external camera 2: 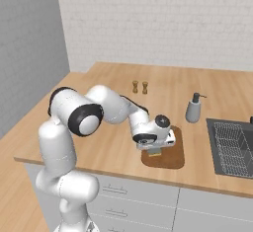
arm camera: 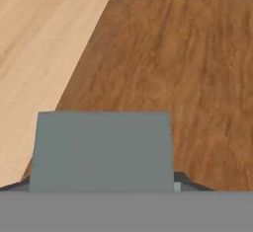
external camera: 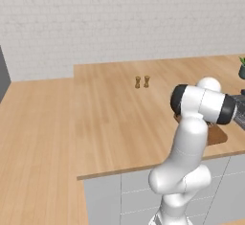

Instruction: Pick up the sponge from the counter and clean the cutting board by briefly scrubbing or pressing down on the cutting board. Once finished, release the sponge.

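The dark-brown cutting board lies on the light wood counter near its front edge, just left of the sink. My gripper points down over the board's left half and is shut on the sponge. In the hand view the sponge's grey-blue top sits between the dark fingertips, low over the board, with the counter to the left. I cannot tell whether the sponge touches the wood. In the left base view my own arm hides all but a corner of the board.
Two small wooden shakers stand further back on the counter. A grey soap dispenser stands behind the board, right of it. A dark sink with a wire rack lies to the right. A plant sits at the far right.
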Tool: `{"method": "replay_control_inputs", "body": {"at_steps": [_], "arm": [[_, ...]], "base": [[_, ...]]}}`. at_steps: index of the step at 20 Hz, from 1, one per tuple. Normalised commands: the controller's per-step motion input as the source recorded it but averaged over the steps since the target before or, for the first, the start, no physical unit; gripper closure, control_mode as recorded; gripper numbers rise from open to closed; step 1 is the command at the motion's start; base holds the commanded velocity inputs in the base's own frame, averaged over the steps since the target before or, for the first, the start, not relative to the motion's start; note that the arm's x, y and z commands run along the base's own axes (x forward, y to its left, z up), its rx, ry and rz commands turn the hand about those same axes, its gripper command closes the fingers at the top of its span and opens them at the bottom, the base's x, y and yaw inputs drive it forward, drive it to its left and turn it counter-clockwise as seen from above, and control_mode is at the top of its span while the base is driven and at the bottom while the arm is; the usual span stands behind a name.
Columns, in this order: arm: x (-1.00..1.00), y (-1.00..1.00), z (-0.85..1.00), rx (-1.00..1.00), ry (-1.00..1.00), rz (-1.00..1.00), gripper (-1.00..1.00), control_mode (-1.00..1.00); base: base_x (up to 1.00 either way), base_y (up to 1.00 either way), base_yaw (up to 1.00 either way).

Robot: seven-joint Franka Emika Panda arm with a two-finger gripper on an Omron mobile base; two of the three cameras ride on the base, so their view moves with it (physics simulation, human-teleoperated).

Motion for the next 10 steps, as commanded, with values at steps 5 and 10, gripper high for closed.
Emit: {"method": "replay_control_inputs", "body": {"at_steps": [5, 10], "arm": [[0.40, -0.02, -1.00, 0.00, 0.02, 0.15, 1.00, -1.00], [0.36, -0.05, 0.16, 0.02, 0.13, 0.05, 1.00, -1.00]], "base": [[0.00, 0.00, 0.00], [0.00, 0.00, 0.00]]}}
